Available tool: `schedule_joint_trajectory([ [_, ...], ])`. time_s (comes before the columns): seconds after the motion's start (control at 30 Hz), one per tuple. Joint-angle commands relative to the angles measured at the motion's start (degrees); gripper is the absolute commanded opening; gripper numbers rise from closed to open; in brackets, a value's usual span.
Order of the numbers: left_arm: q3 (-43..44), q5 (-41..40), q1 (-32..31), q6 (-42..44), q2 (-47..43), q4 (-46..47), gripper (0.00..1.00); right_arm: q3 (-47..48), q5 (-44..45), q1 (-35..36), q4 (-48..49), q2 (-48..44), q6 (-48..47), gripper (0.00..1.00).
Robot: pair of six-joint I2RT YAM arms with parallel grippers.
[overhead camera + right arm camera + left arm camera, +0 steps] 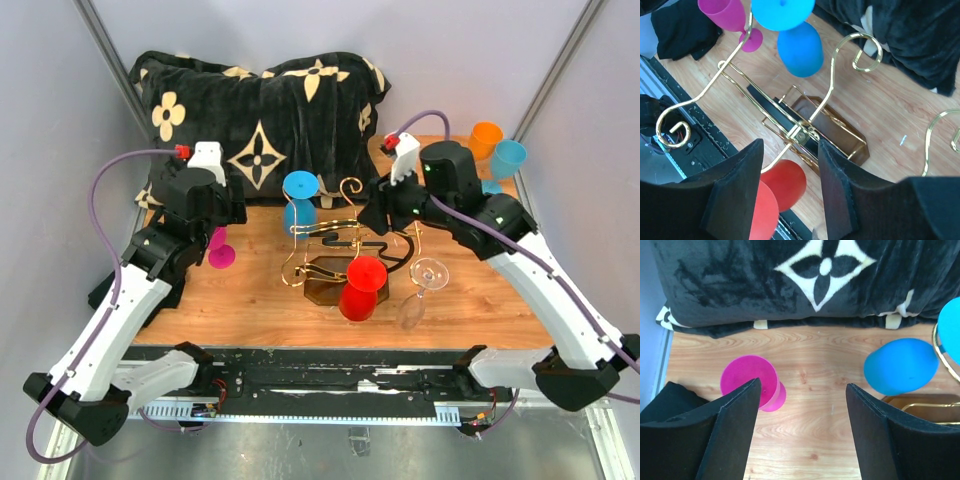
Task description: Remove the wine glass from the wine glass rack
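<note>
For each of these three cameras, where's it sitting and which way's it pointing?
Top external: high behind the bases, looking down and forward over the table, wine glass rack and pillow; both whole arms show.
Left wrist: on the left arm, looking down toward the pillow, at the magenta glass and blue glass; its open jaws frame the bottom.
Right wrist: above the rack, looking down on it; its open jaws at the bottom.
Shared: both wrist views catch the magenta and blue glasses.
</note>
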Motion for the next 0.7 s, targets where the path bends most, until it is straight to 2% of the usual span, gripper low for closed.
schedule_joint_trajectory([
  [0.0, 4.2, -0.9, 0.4, -4.7, 1.4, -3.5, 0.73, 4.9, 3.9, 4.4, -2.8, 3.6, -0.2, 0.48],
  [0.13, 4.4, 2.0, 0.4, -4.9, 0.9, -1.9, 0.72, 9.5, 6.9, 8.3, -2.5, 9.0, -3.6, 0.49],
  [0.37, 3.6, 5.0, 0.4, -4.3, -0.7, -0.7, 0.72, 20.3, 7.5, 8.5, -2.7, 19.3, -4.8, 0.68],
  [0.53, 2.5, 6.8, 0.4, -4.1, -2.4, 0.5, 0.72, 27.3, 2.3, 5.0, -3.1, 26.2, -0.1, 0.67],
  [0.67, 1.0, 7.3, 0.4, -3.4, -3.4, 1.6, 0.72, 32.1, 2.0, 3.3, -4.6, 31.7, 2.2, 0.64],
])
